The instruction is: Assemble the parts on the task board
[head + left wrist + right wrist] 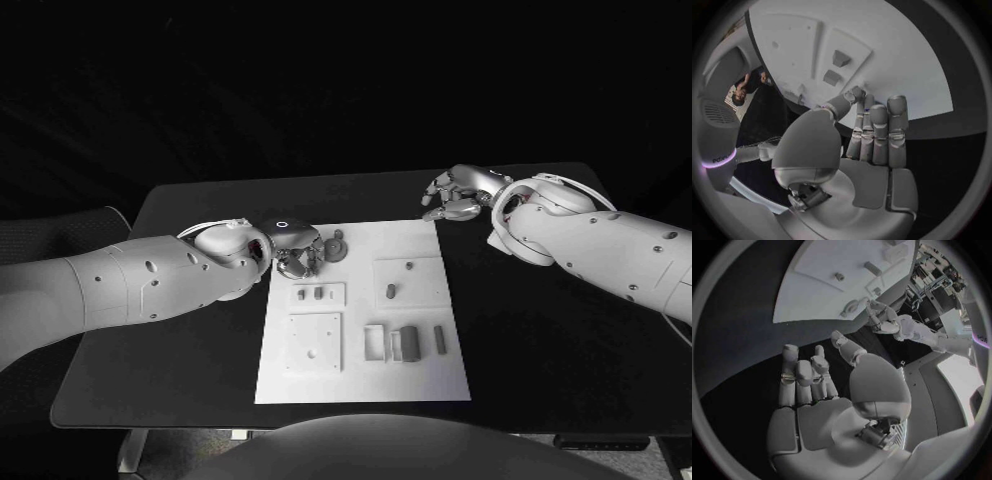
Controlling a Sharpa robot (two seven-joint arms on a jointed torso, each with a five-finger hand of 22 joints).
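Left hand (299,250) over the task board's (418,385) ten-o'clock corner, fingers together, grasping something. Right hand (459,195) released, off its one-o'clock corner. Board mid-surface, long axis twelve-to-six; grey parts (410,342) likewise aligned.

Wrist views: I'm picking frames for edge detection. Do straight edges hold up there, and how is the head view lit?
Left wrist view: the task board edges bow into curves behind the left hand. Right wrist view: same fisheye bending around the right hand. Head view: board edges straight, bright white against a dark table and black surround.
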